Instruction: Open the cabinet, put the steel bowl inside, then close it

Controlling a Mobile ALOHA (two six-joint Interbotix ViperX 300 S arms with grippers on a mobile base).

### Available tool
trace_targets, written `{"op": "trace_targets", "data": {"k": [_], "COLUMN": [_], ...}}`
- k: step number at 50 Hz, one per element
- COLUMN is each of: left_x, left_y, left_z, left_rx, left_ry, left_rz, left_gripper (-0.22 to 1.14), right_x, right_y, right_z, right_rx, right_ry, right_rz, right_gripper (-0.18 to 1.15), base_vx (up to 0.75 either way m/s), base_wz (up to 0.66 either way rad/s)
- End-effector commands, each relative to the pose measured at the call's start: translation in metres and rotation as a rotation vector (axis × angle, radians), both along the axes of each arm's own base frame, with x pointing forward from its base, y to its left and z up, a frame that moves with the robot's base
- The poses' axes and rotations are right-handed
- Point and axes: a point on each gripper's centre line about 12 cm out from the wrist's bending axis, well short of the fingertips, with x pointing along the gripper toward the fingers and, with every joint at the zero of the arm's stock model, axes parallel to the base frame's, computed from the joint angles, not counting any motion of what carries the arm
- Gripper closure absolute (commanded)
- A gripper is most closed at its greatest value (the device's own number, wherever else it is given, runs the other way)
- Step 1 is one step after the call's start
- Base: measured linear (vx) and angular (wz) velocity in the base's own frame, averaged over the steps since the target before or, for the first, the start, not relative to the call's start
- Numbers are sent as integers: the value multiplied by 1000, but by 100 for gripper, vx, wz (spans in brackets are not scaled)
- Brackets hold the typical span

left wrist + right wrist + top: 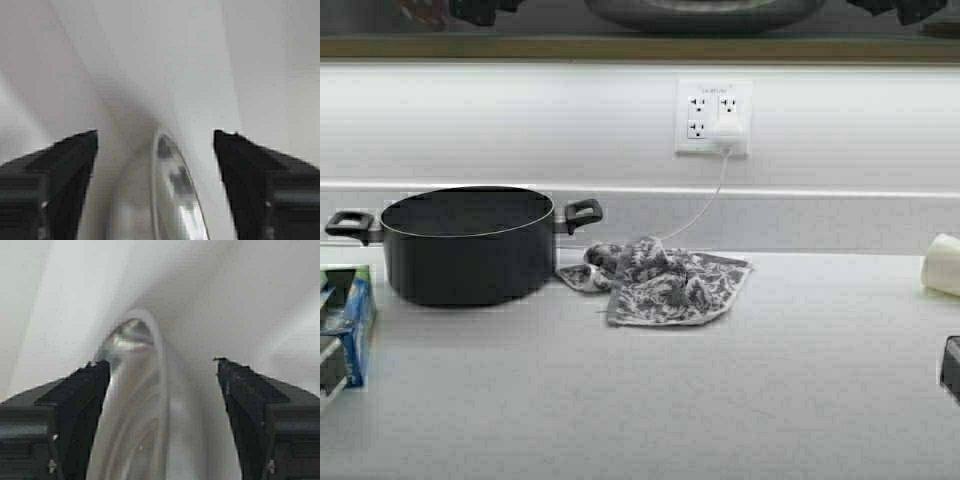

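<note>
The steel bowl (703,12) — shiny, shallow — sits up inside the cabinet (620,45), upright.

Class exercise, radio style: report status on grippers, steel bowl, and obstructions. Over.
Left gripper open, right gripper open, both flanking the steel bowl, up inside the cabinet. Jaws clear of the rim. Nothing seen in the way.

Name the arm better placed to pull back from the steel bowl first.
Left, probably: the left gripper is open with the steel bowl clear between its fingers; the right gripper crowds the bowl.
</note>
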Motion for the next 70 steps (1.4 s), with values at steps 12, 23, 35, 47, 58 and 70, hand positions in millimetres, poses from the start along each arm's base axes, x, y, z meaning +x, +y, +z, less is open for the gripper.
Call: {"op": "trace_targets", "data": {"k": [12,23,35,47,58,70], "left_x": [-28,-44,-44,-45,-45,-45], "left_y": [0,-18,-22,-22,-23,-22], "left_z": [3,5,3,-2,-8,-8], "left_rx": [51,407,787,874,943,1003], "left_ry": [-16,-69,-31,-52,-58,-81], "left_rz": [-36,-102,-189,-206,-229,-241], "left_gripper": [98,87,87,87,87,87], "right_x": [-40,-61,-67,-60,-59,-61], "right_y": [-8,5,17,20,31,39], "right_z": [37,44,28,17,9,13], "right_rx": [-182,-573,-864,-877,-883,-880], "right_ry": [-72,-53,-17,9,19,11], "right_rz": [-29,28,127,150,187,205], "right_gripper": [104,89,90,90,90,90], "base_vx": [0,-2,-6,-14,-18,-23], "base_wz": [0,-1,-2,-5,-5,1]}}
